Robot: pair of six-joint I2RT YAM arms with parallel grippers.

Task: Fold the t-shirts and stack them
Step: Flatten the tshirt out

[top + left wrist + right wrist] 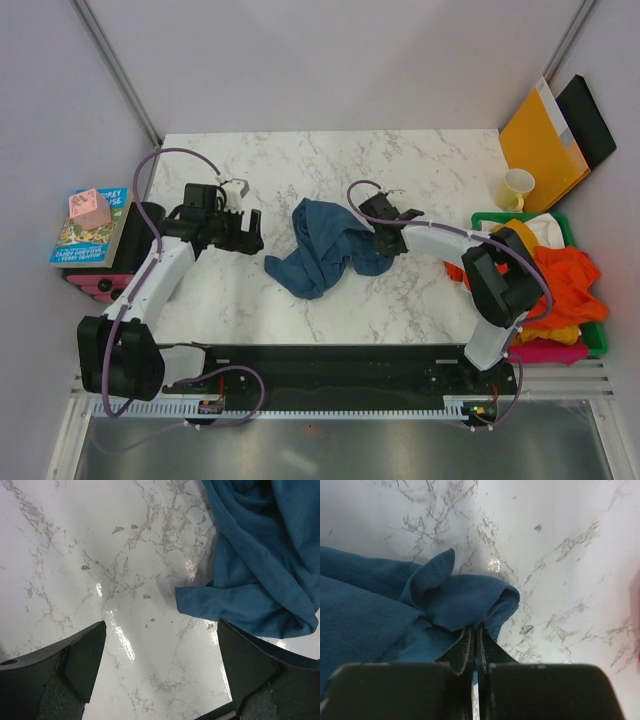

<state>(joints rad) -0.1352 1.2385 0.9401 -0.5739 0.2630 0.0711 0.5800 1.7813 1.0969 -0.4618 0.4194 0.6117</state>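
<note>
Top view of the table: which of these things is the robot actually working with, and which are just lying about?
Part of the job: blue t-shirt, gripped by the shut right pincer; open left pincer; orange, yellow and pink t-shirts in the green tray.

Just lying about: yellow cup, orange envelope, black folder, book, pink block.

The crumpled dark teal-blue cloth t-shirt [260,555] runs off the left wrist view's top and right edges. Its pinched fold vanishes between the jaws of the right gripper [475,630]. The white right arm [500,275] hides part of the bright orange cloth heap [575,275].
</note>
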